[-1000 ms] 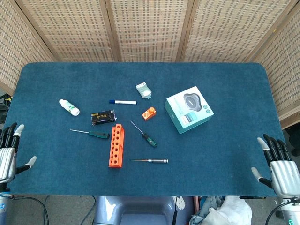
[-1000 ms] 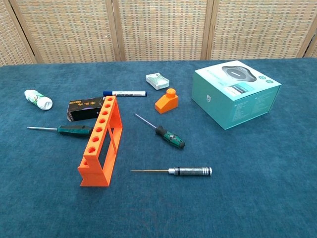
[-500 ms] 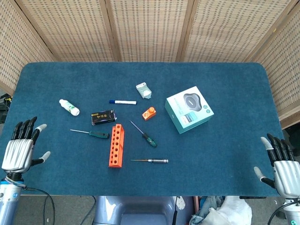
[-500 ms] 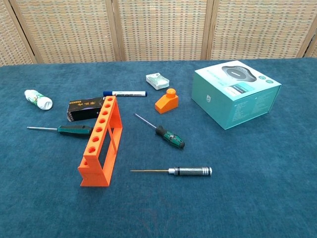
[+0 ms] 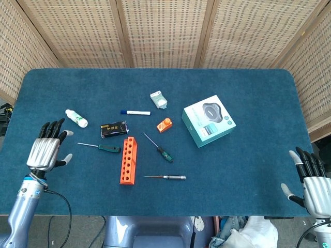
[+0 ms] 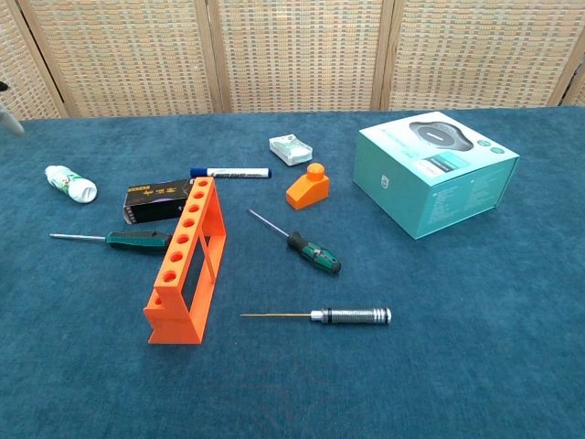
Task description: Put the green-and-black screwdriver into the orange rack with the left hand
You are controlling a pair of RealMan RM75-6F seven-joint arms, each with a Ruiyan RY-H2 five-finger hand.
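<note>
Left robot hand (image 5: 45, 152) has advanced over the worktop's (image 5: 248, 160) near-left corner, fingers spread and holding nothing.
Green-and-black screwdriver (image 5: 159, 148) lies flat just right of the orange rack (image 5: 128, 160), tip pointing away, handle toward the robot, so the handle looks like the natural place to grip. A second green-handled driver (image 5: 99, 146) lies left of the rack, nearer the hand, a likely mix-up. Right robot hand (image 5: 312, 181) waits spread at the near-right edge.
</note>
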